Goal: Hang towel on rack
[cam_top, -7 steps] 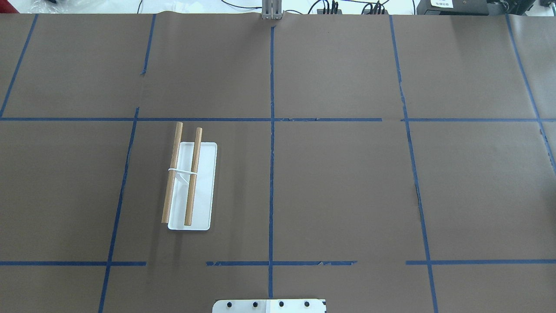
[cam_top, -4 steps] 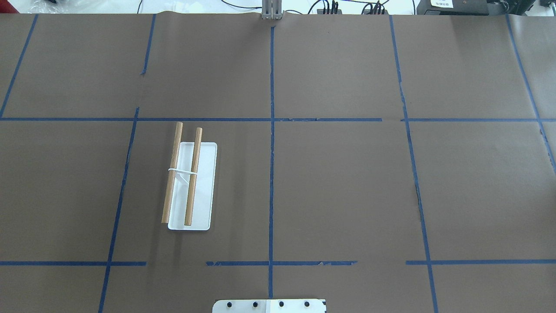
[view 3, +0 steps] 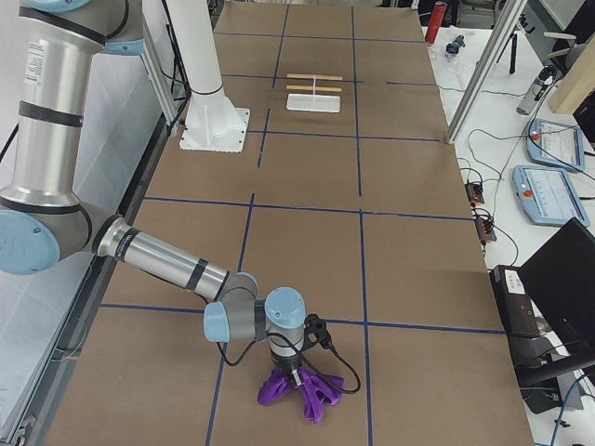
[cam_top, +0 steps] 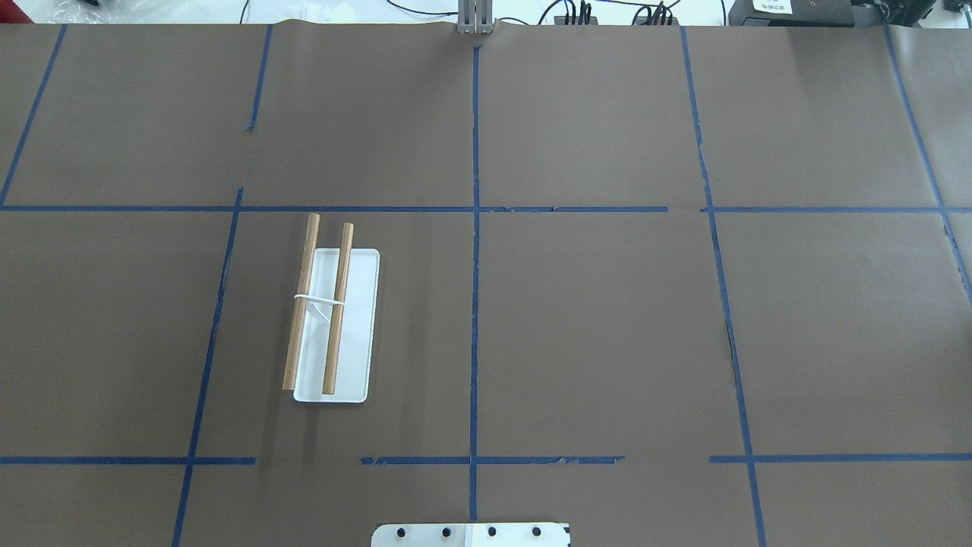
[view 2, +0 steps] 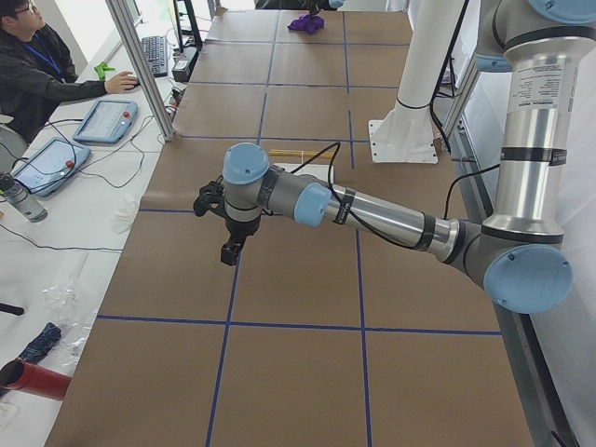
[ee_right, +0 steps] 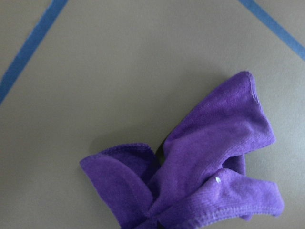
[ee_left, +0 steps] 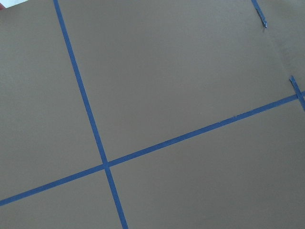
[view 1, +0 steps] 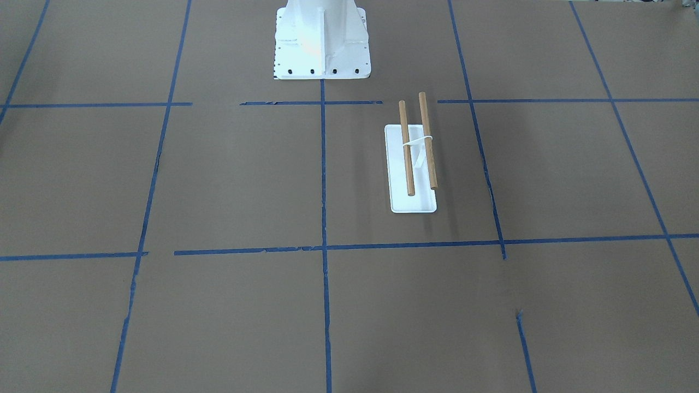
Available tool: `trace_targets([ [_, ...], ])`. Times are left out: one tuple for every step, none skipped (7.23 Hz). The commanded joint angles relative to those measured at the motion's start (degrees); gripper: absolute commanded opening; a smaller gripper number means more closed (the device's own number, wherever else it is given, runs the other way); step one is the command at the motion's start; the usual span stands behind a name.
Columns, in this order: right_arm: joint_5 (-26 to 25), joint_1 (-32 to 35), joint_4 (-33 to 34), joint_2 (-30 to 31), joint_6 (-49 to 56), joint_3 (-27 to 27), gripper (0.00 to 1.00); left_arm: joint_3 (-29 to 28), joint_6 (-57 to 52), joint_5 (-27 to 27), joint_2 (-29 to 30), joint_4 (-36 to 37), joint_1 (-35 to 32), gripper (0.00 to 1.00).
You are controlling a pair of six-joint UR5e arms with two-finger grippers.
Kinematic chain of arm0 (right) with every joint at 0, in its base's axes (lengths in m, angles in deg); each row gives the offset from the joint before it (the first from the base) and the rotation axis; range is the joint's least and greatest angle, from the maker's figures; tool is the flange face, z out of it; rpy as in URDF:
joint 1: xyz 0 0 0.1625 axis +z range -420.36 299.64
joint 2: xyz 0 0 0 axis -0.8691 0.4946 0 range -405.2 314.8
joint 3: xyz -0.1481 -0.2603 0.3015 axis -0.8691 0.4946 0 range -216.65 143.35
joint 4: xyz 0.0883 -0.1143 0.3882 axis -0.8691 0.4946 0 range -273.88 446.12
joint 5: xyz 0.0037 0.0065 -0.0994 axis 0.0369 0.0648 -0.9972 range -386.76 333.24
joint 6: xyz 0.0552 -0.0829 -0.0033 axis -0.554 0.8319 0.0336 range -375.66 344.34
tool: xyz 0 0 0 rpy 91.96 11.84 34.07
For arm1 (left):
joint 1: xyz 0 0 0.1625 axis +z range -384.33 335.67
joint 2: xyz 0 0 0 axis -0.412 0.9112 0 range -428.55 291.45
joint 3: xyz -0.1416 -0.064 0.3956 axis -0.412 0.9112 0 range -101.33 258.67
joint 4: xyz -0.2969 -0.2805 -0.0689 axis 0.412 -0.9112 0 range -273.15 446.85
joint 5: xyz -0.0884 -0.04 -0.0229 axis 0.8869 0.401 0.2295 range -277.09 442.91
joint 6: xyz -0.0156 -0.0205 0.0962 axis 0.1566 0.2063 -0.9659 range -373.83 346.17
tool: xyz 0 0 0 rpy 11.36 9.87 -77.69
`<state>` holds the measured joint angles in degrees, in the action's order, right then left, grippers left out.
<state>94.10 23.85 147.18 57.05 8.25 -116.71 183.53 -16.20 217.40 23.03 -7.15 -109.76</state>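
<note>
The rack (cam_top: 355, 327) stands on the robot's left half of the table: white flat base, white bracket, two brown dowel rods, nothing on them. It also shows in the front-facing view (view 1: 401, 202) and far off in the exterior right view (view 3: 314, 93). The purple towel (view 3: 302, 390) lies bunched at the table's right end, and close up in the right wrist view (ee_right: 205, 162). My right gripper (view 3: 294, 375) is down at the towel's top; it is shut. My left gripper (view 2: 230, 251) hangs above bare table near the left end; its state is unclear.
The white bolted robot pedestal (view 1: 322, 43) stands at the table's near-robot edge. Brown paper with blue tape lines (cam_top: 474, 228) covers the table. An operator (view 2: 37, 65) sits beside the right half of the table with tablets and cables.
</note>
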Motion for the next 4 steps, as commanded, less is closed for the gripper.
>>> trace_targets([
  [1.04, -0.09, 4.22, -0.11, 0.17, -7.26, 0.0, -0.27, 0.0, -0.02, 0.0, -2.39, 0.0, 1.0],
  [1.39, 0.0, 12.6, -1.33, 0.17, -14.35, 0.0, -0.88, 0.09, 0.07, -0.09, -4.59, 0.0, 1.0],
  [1.4, 0.0, 23.3, -4.74, 0.17, -21.47, 0.0, -0.63, 0.26, 0.07, -0.09, -5.92, 0.0, 1.0],
  [1.74, -0.44, 32.63, -10.6, -0.35, -25.46, 0.0, -0.28, 0.7, 0.07, 0.0, -10.11, 0.09, 1.0],
])
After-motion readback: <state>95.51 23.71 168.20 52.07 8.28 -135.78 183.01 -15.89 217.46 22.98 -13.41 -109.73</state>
